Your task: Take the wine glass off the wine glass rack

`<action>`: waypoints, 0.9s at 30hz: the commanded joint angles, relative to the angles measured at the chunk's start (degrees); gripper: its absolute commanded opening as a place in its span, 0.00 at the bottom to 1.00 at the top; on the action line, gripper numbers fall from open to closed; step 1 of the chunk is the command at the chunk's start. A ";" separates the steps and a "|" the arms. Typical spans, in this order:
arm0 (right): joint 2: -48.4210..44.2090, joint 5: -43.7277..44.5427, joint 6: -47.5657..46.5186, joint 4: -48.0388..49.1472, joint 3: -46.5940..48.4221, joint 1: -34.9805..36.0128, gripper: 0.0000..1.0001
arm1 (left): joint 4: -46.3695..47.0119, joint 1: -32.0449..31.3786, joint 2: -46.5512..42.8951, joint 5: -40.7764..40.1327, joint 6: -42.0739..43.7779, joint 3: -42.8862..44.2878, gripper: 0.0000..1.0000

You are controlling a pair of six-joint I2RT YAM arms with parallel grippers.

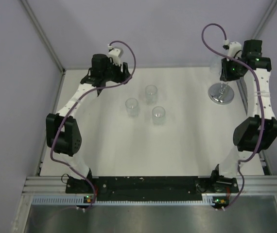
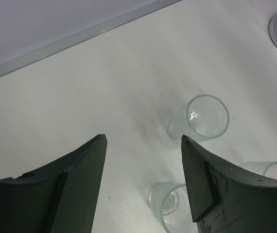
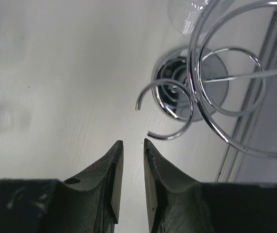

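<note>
From above we are seeing the wine glass rack (image 1: 221,93) standing at the far right of the worktop (image 1: 177,150), with the right arm hovering over it and three tumblers (image 1: 151,92) grouped mid-worktop. The right wrist camera is showing the wine glass (image 3: 184,14), cut off at the top edge just beside the rack's largest loop. There the right fingers (image 3: 110,184) are sitting nearly together, a slim gap between them, pinching nothing. The left wrist camera is showing the left fingers (image 2: 75,189) spread wide above the tumblers.
</note>
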 commanded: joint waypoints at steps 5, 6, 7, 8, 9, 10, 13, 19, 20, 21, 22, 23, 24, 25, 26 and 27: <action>-12.13 3.24 -0.75 -0.49 -9.60 -2.78 0.23 | 1.87 -0.28 2.50 1.59 0.73 4.30 0.68; -12.84 3.42 -0.84 -0.84 -10.22 -3.13 0.23 | 1.87 -0.46 2.85 1.86 0.82 4.74 0.68; -13.72 3.51 -1.02 -1.10 -10.84 -3.57 0.23 | 1.96 -0.54 3.11 2.29 0.90 5.00 0.68; -14.16 3.42 -1.28 -1.63 -11.28 -3.92 0.23 | 2.48 -0.63 3.29 3.26 0.99 5.18 0.68; -14.60 2.73 -1.54 -2.24 -11.19 -4.01 0.23 | 3.09 -0.81 3.47 4.40 1.08 5.18 0.68; -15.04 0.72 -2.15 -2.95 -10.76 -4.10 0.23 | 4.23 -1.07 3.64 5.36 1.08 5.09 0.68; -16.01 -9.47 -3.30 -4.80 -7.43 -3.93 0.29 | 7.22 -1.86 3.73 10.37 2.65 5.27 0.69; -9.35 -6.27 1.00 1.42 5.58 0.81 0.56 | 11.97 -3.97 2.59 18.73 6.08 4.39 0.69; -7.42 -3.46 1.09 2.49 7.59 1.87 0.58 | 12.41 -4.32 2.24 19.43 6.70 3.95 0.69; -5.39 -1.00 0.92 3.37 9.53 2.92 0.59 | 12.59 -4.67 1.89 19.79 7.31 3.43 0.69; -2.85 2.59 1.00 3.90 11.81 3.80 0.61 | 12.51 -5.02 1.62 19.70 8.10 3.16 0.69; -0.65 5.85 1.18 3.99 13.92 4.51 0.61 | 12.33 -5.20 1.27 19.35 8.37 2.90 0.69; 1.98 8.58 1.44 3.90 17.08 4.95 0.61 | 12.33 -5.47 0.92 19.18 8.46 2.55 0.69; 4.18 9.91 1.62 3.90 18.41 4.95 0.59 | 12.24 -5.47 0.48 18.91 8.64 2.20 0.69; 5.86 11.23 1.79 3.90 20.43 4.95 0.58 | 12.24 -5.47 -0.13 18.39 8.64 1.67 0.69; 7.53 13.16 1.71 3.82 21.49 4.95 0.56 | 12.24 -5.38 -0.92 17.69 8.81 1.14 0.69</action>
